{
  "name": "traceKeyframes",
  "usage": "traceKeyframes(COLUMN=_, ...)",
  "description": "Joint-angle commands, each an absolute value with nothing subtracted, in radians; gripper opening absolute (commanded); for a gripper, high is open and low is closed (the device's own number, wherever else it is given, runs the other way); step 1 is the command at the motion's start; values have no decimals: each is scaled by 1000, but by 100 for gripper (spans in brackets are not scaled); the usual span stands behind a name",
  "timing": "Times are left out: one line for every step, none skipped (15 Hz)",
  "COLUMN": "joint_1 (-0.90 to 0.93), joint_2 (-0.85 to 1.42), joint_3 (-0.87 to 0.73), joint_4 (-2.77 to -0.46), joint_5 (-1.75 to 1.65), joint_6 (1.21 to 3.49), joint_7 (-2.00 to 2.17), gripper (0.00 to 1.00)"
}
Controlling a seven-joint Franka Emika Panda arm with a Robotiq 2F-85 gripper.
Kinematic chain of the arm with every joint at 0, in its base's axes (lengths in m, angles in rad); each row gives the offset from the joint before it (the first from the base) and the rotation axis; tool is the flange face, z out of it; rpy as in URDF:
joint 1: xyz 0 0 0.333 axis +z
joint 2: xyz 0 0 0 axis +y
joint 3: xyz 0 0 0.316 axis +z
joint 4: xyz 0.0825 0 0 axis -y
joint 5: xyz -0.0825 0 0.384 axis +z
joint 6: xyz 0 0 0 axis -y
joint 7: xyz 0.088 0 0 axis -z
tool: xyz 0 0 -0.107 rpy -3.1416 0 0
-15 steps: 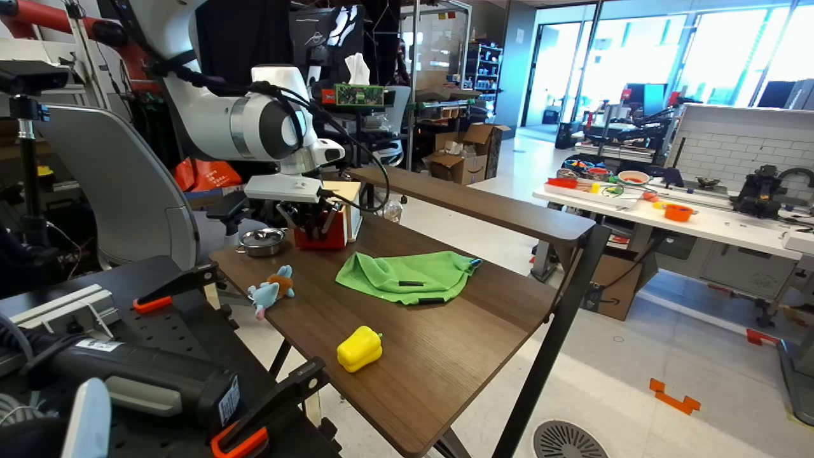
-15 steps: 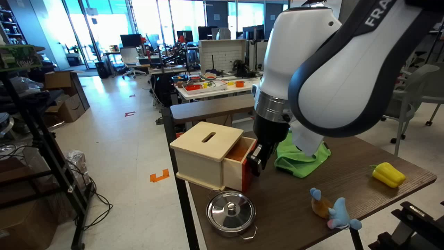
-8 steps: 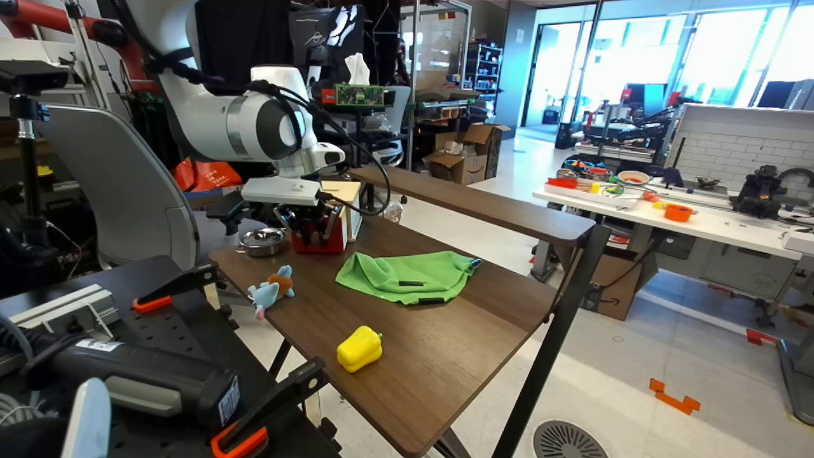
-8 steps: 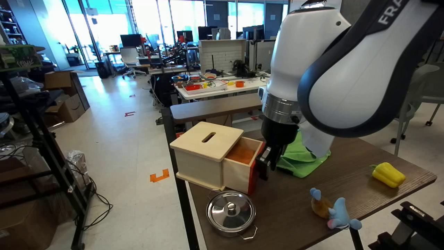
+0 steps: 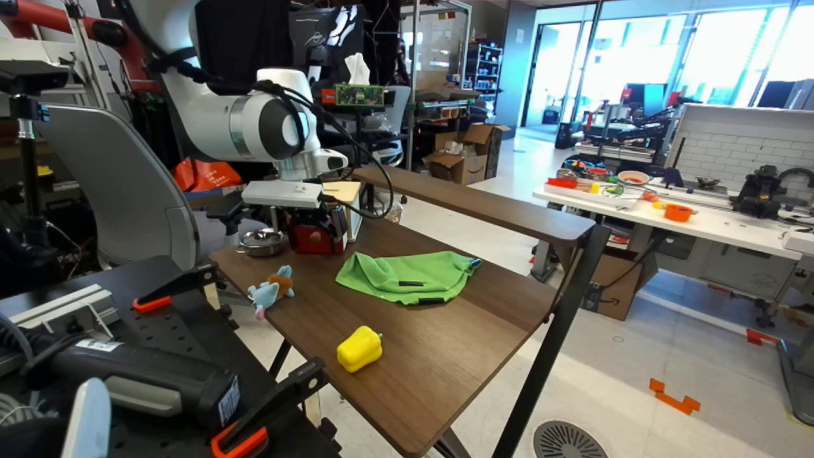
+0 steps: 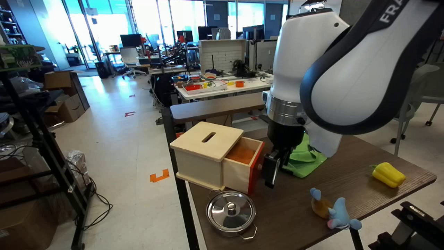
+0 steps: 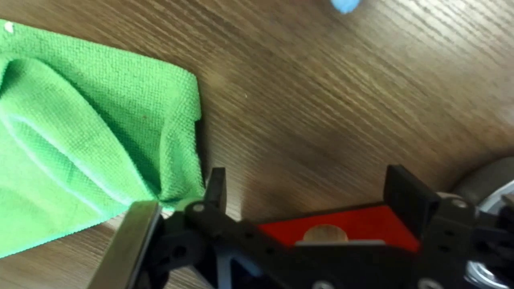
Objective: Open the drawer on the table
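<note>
- We have the drawer (image 6: 238,173) on the table (image 5: 439,356), partway out of its wooden box (image 6: 198,166); red front, pale side and orange-brown inside all show.
- Gripper (image 7: 307,184): in the wrist view we see the fingers (image 7: 405,196) spread wide, pale round knob (image 7: 325,233) and red front lower down in that view.
- In an exterior view the gripper is right in front of the red front; we can't tell whether a finger touches the knob.
- Text we can read: "FRA" on the arm (image 6: 347,80), rest runs past the top edge.
- Handheld tool (image 5: 149,362): two white labels, print too small for us.
- Black case (image 5: 318,57) at the back: small pale logo, we can't make it out.
- Cardboard box (image 5: 617,280) below the white workbench (image 5: 731,232): dark curved mark on its side.
- Green cloth (image 6: 303,162) lies crumpled near the drawer; dark strips on it in an exterior view.
- Steel pot (image 6: 231,217) stands upright just beside the drawer, lid on.
- Plush toy (image 6: 341,212) near the table edge; yellow pepper (image 6: 388,174) on its side, well apart from the drawer.
</note>
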State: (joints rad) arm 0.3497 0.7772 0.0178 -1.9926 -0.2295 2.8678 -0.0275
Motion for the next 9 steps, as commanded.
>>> traceKeyframes(joint_1=343, joint_2=665, joint_3=40, joint_4=-2097, joint_5=-261, joint_6=2838, joint_7=-71, gripper=100)
traceKeyframes(joint_1=336, joint_2=610, joint_3=61, joint_4=-2143, joint_5=-267, joint_6=2821, joint_7=-94, gripper=100)
traceKeyframes(joint_1=341, joint_2=567, joint_3=64, joint_4=-2182, joint_5=-281, joint_6=2829, joint_7=-96, gripper=100)
traceKeyframes(joint_1=373, joint_2=510, joint_3=42, joint_4=-2232, joint_5=-300, joint_6=2863, joint_7=-67, gripper=100)
traceKeyframes(joint_1=384, joint_2=465, joint_3=39, joint_4=-2265, joint_5=-316, joint_6=2876, joint_7=-58, gripper=100)
traceKeyframes(joint_1=378, joint_2=411, joint_3=56, joint_4=-2301, joint_5=-325, joint_6=2855, joint_7=-72, gripper=100)
traceKeyframes(joint_1=344, joint_2=372, joint_3=102, joint_4=-2326, joint_5=-325, joint_6=2803, joint_7=-139, gripper=100)
traceKeyframes(joint_1=359, joint_2=491, joint_3=72, joint_4=-2225, joint_5=-318, joint_6=2846, joint_7=-82, gripper=100)
traceKeyframes(joint_1=354, joint_2=444, joint_3=89, joint_4=-2260, joint_5=-321, joint_6=2827, joint_7=-97, gripper=100)
